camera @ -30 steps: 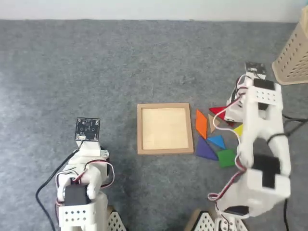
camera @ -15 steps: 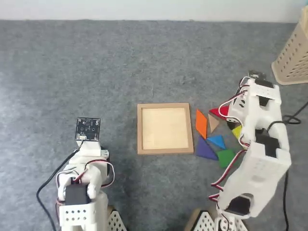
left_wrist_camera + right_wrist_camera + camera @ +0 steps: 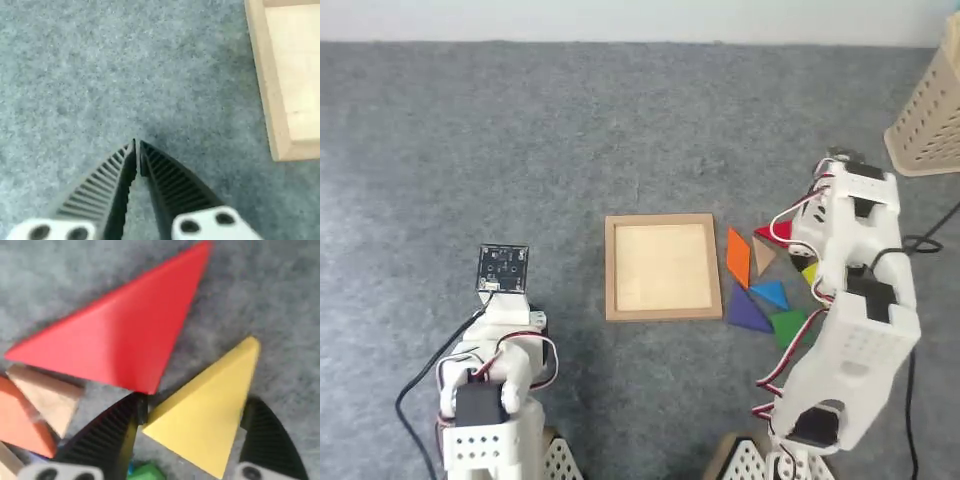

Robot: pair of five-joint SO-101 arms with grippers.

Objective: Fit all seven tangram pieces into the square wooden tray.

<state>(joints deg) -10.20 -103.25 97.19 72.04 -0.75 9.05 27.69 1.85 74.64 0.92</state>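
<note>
Right arm point(image 3: 850, 262) lower; pieces point(image 3: 738, 257) beside wooden tray point(image 3: 612, 268)

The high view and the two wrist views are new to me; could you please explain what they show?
These are two small robot arms at a grey carpeted table. The high view looks down from a fixed camera on the left arm and right arm. Each wrist view comes from a camera on that arm, looking along its tool. The square wooden tray lies empty in the middle, the tangram pieces beside it. The left tool is shut over bare carpet, holding nothing. The right tool is open, straddling the yellow triangle beside the red triangle.
</note>
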